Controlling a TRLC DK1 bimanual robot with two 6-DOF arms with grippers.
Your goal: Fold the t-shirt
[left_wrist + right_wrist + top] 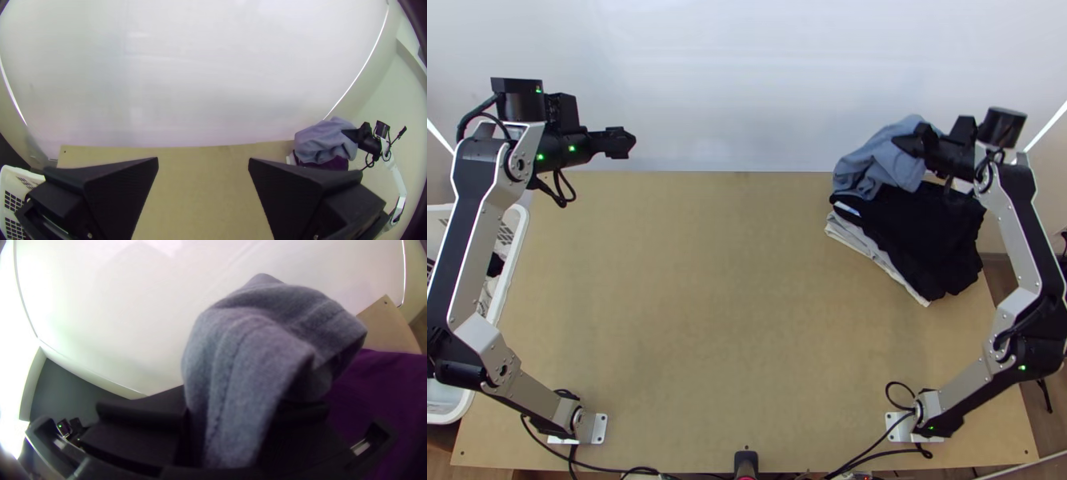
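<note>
At the far right of the wooden table [707,304], we see the blue-grey t-shirt [875,164] bunched on top of a pile of clothes, part of it caught in the right pincer [899,142]. In the right wrist view, we find the cloth pinched between the two wide black fingers of the right pincer [231,431], with folds rising above the grip and a line of stitching running down toward it. We cannot tell which part of the shirt is held. Beneath it, we make out dark clothes [931,236] lying over pale folded cloth [875,250], whose edges stick out along the near left side of the pile.

Across from it, we see the left pincer [633,142] at the far left of the scene, well apart from the shirt. In the left wrist view, we note its fingers standing wide apart with nothing between them. Beside the left side of the table, we spot a white basket [517,252] with openwork walls and some dark and light items inside. Behind the table, we see a pale, smooth backdrop [731,80].
</note>
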